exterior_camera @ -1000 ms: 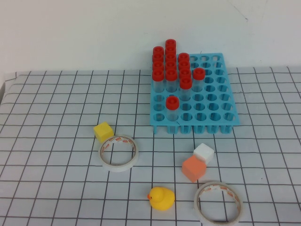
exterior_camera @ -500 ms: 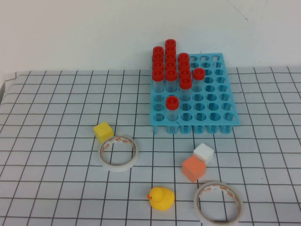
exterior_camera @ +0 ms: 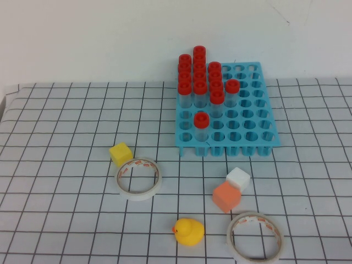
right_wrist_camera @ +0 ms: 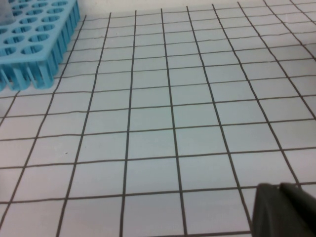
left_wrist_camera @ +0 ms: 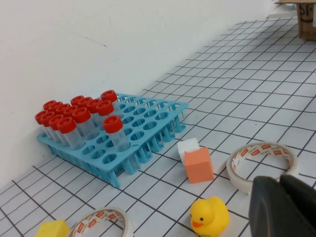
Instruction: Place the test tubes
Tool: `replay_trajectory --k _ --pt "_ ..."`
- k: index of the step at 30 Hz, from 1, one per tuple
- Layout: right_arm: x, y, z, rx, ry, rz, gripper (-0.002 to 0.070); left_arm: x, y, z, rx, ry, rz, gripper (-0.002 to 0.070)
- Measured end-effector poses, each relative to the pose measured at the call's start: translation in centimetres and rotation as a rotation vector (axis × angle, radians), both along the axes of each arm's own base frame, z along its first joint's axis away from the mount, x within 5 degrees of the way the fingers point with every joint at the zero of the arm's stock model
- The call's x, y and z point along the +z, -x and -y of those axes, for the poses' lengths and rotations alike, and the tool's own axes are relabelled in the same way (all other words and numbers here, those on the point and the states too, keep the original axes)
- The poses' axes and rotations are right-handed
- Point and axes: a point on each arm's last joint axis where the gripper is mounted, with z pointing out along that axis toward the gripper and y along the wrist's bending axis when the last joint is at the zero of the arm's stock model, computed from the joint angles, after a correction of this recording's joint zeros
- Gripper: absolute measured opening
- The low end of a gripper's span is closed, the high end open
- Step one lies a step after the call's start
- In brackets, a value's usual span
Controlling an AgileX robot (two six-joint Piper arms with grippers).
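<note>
Fingers closed: left gripper (left_wrist_camera: 281, 200) near duck (left_wrist_camera: 210, 217); right gripper (right_wrist_camera: 280, 200), open grid (right_wrist_camera: 148, 123).

No text legible. Red print noted on inner core of left tape roll (exterior_camera: 141, 163) and right tape roll (exterior_camera: 256, 218); too small to be read. Dark marks on cardboard box (left_wrist_camera: 307, 19), perhaps lettering, cropped, unread.
</note>
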Motion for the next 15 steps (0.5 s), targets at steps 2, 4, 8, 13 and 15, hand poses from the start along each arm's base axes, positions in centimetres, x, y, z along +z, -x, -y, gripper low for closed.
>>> replay_trajectory --k 2,4,8,13,15 --pt "0.0 0.0 0.0 0.0 0.0 0.0 -0.0001 0.0 0.0 0.0 -0.002 0.0 0.0 -0.0001" --pt "0.0 0.0 0.0 0.0 0.0 0.0 -0.0001 0.0 0.0 0.0 0.005 0.001 0.001 -0.0001" --pt "0.0 0.0 0.0 0.0 0.0 -0.002 -0.0001 0.4 -0.6 -0.9 0.134 0.02 0.049 -0.0001" --pt "0.0 0.0 0.0 0.0 0.0 -0.002 -0.0001 1.8 -1.2 -2.6 0.345 0.218 0.105 -0.0001" --pt "0.0 0.0 0.0 0.0 0.0 -0.002 -0.0001 2.3 -1.2 -3.4 0.427 0.308 0.13 -0.0001"
